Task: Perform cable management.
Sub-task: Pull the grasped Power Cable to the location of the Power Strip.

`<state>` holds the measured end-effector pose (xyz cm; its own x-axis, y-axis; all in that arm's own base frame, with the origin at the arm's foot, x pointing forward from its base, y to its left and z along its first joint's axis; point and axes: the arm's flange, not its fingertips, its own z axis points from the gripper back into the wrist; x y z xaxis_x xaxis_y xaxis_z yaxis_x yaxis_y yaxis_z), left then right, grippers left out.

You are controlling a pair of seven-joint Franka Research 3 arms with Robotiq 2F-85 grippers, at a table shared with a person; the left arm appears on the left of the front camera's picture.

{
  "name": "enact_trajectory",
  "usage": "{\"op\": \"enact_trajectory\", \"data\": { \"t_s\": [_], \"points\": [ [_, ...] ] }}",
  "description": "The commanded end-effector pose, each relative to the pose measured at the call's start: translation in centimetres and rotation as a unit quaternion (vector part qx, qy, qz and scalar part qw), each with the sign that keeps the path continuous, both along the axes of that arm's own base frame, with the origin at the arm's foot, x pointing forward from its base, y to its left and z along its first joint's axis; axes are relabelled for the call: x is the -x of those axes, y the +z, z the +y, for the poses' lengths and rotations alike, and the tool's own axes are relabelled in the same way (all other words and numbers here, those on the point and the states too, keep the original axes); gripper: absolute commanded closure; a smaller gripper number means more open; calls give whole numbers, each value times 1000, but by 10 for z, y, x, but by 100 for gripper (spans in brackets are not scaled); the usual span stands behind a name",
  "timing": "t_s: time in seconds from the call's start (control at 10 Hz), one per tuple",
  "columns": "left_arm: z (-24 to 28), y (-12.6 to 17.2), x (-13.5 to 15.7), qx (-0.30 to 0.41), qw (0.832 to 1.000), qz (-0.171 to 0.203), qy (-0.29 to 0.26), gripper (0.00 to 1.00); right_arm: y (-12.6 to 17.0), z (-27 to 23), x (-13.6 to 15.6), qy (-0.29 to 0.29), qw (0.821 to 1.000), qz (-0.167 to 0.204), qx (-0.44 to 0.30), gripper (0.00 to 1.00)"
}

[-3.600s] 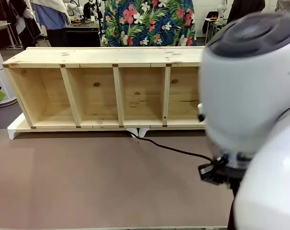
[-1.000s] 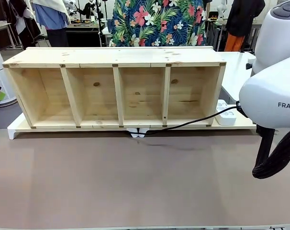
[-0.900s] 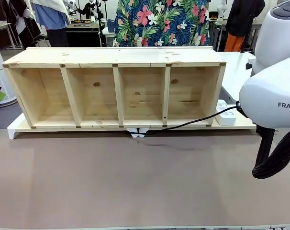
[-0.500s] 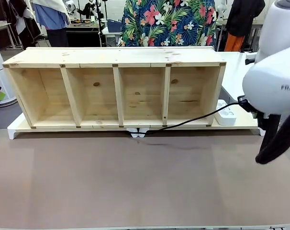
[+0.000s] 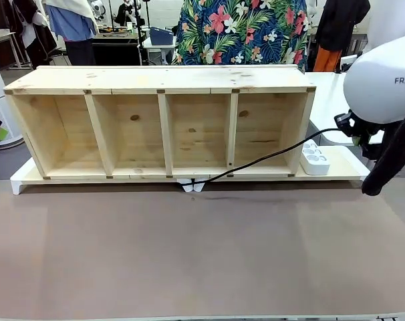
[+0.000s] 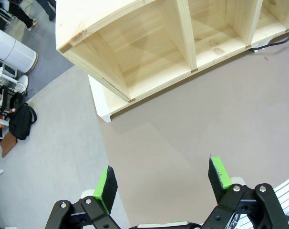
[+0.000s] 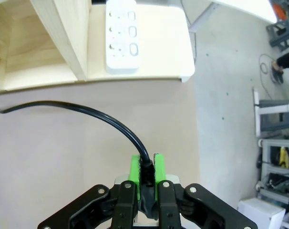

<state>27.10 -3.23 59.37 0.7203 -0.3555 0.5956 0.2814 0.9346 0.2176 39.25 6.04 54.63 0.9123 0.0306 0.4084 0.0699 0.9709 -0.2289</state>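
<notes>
The thin black cable [image 5: 283, 152] runs from under the middle of the wooden shelf [image 5: 162, 79] up and to the right through the air. My right gripper [image 5: 346, 125] holds its end above the table's right side. In the right wrist view the right gripper [image 7: 146, 168] is shut on the cable's plug end, and the cable [image 7: 87, 110] curves away to the left. A white power strip [image 7: 121, 38] lies beyond the fingers, beside the shelf's end wall. My left gripper [image 6: 162, 179] hangs open high over the brown table [image 6: 192, 129] near the shelf's left end.
The four-bay wooden shelf stands on a white base [image 5: 19, 180] along the table's far side. The power strip [image 5: 315, 159] sits on that base at the right. A person in a flowered shirt [image 5: 242, 30] stands behind the shelf. Bare brown table [image 5: 189, 254] spreads in front.
My right arm has drawn up and back to the right, lifting the cable's end higher, to above the power strip. The person behind the shelf has stepped to the right.
</notes>
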Motion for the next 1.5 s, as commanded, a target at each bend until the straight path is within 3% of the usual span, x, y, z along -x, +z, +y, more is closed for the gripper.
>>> {"op": "enact_trajectory", "data": {
  "t_s": [0.0, 0.6, 1.0, 1.4],
  "points": [
    [0, 1, 0, 0, 1000, -4, 0, 0, 12, -12, -17, 18, 999, -25, 8, 85],
    [0, 1, 0, 0, 1000, -4, 0, 0, 26, -57, -76, -1, 999, -32, -19, 85],
    [0, 1, 0, 0, 1000, -4, 0, 0, 14, -47, -112, 52, 997, -37, -42, 85],
    [0, 1, 0, 0, 1000, -4, 0, 0, -11, -35, -142, 56, 998, -24, -33, 85]
  ]
}}
